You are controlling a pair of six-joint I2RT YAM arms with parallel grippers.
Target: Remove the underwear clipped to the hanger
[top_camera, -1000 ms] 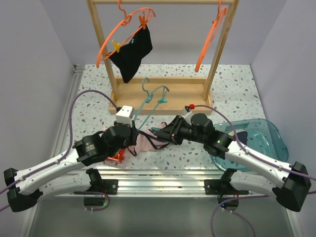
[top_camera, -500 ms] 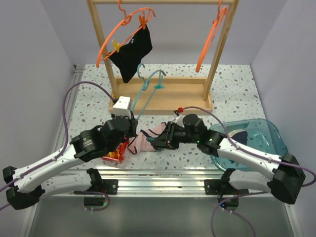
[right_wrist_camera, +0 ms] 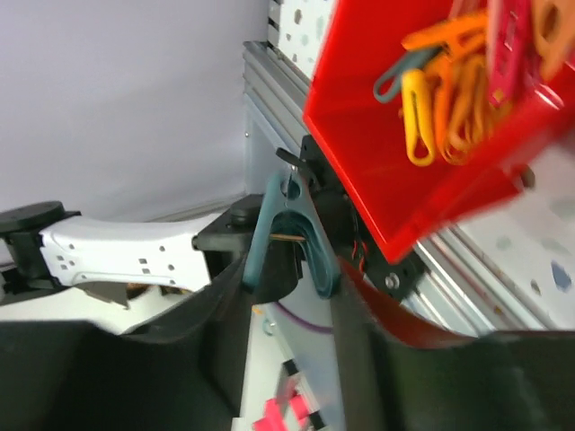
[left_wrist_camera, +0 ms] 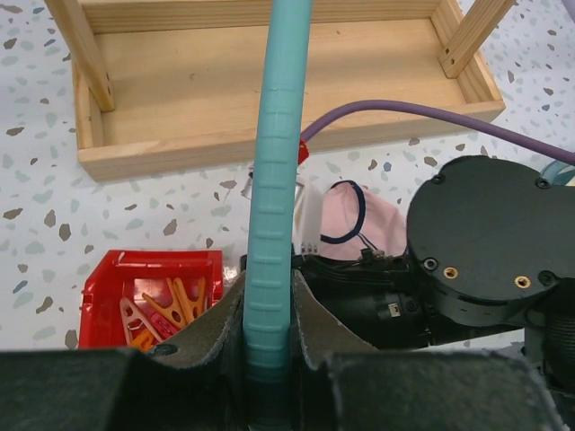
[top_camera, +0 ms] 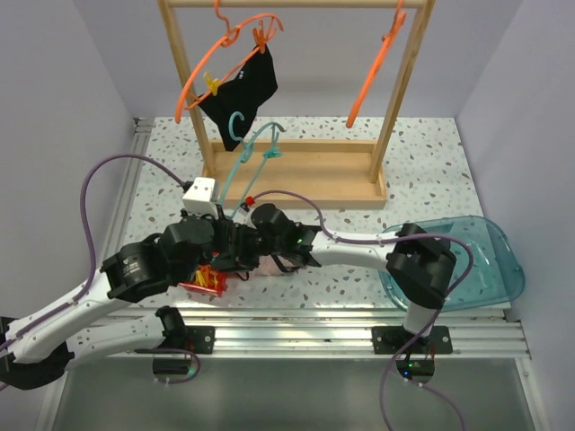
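Observation:
My left gripper [left_wrist_camera: 268, 359] is shut on the shaft of a teal hanger [left_wrist_camera: 277, 180], which stands up toward the rack in the top view [top_camera: 244, 162]. My right gripper [right_wrist_camera: 287, 269] is shut on a teal clip [right_wrist_camera: 289, 235], close beside the red clip bin [right_wrist_camera: 395, 153]. The dusty pink underwear [left_wrist_camera: 364, 220] with dark trim lies on the table under the right wrist. The black underwear [top_camera: 241, 94] hangs clipped to an orange hanger [top_camera: 216, 67] on the rack. The navy underwear is out of view.
The red bin [top_camera: 203, 281] holds several orange and yellow clips. The wooden rack [top_camera: 296, 175] stands at the back with a second orange hanger [top_camera: 373, 76]. A teal basket [top_camera: 485, 260] sits at the right. Both wrists crowd together at the front left [top_camera: 243, 244].
The right gripper has swung left with the teal clip to the red bin. The left gripper has raised the teal hanger more upright and moved left. The pink underwear is now under the right wrist.

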